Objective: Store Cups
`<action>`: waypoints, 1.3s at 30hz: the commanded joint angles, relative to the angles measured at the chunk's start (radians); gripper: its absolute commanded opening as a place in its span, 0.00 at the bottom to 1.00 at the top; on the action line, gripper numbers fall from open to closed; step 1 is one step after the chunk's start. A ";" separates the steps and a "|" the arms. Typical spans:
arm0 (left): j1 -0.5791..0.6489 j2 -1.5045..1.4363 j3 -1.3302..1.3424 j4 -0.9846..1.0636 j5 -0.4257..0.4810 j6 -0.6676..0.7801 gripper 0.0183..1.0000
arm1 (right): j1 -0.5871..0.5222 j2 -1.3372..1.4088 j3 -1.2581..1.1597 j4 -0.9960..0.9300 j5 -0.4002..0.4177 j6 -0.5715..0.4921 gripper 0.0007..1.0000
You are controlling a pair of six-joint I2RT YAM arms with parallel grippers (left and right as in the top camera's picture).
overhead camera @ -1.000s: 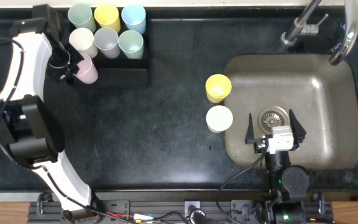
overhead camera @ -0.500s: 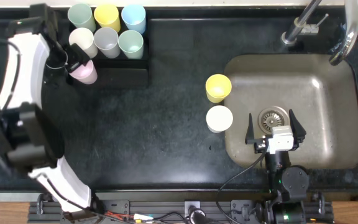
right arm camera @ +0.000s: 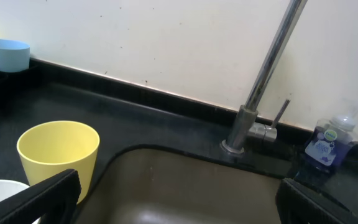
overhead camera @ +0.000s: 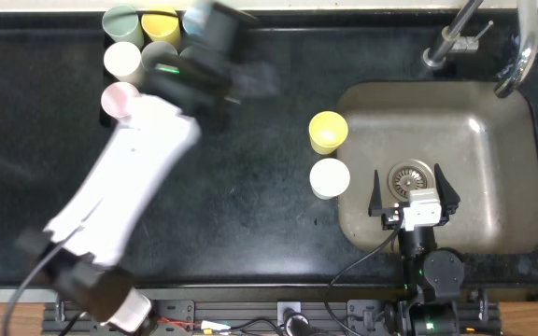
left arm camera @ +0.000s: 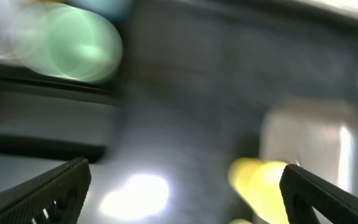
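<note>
The left arm (overhead camera: 129, 177) lies stretched diagonally forward, left tool (left arm camera: 185, 168) spread wide; right tool (overhead camera: 411, 189) hangs near its base, fingers apart.

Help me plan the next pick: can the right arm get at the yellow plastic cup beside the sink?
Probably yes. The yellow plastic cup stands upright by the steel sink, near the open right gripper, with nothing between them.

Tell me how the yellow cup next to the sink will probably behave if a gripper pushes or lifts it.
The yellow cup looks empty and plastic, so it is probably light and slightly flexible. It stands upright beside the sink, narrower at the base, so a high push could tip it; once down, it would likely roll.
</note>
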 commanded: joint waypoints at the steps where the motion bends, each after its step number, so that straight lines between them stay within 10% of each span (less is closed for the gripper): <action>1: -0.125 0.077 -0.006 0.030 -0.002 -0.058 1.00 | 0.005 -0.009 -0.013 0.006 -0.008 -0.003 1.00; 29: -0.150 0.319 -0.006 0.046 0.161 -0.058 1.00 | 0.005 -0.009 -0.013 0.006 -0.007 -0.003 1.00; 33: -0.138 0.319 -0.006 0.050 0.175 -0.066 0.21 | 0.005 -0.009 -0.013 0.006 -0.008 -0.003 1.00; 39: -0.134 0.319 -0.006 0.062 0.225 -0.066 0.07 | 0.005 -0.009 -0.013 0.006 -0.008 -0.003 1.00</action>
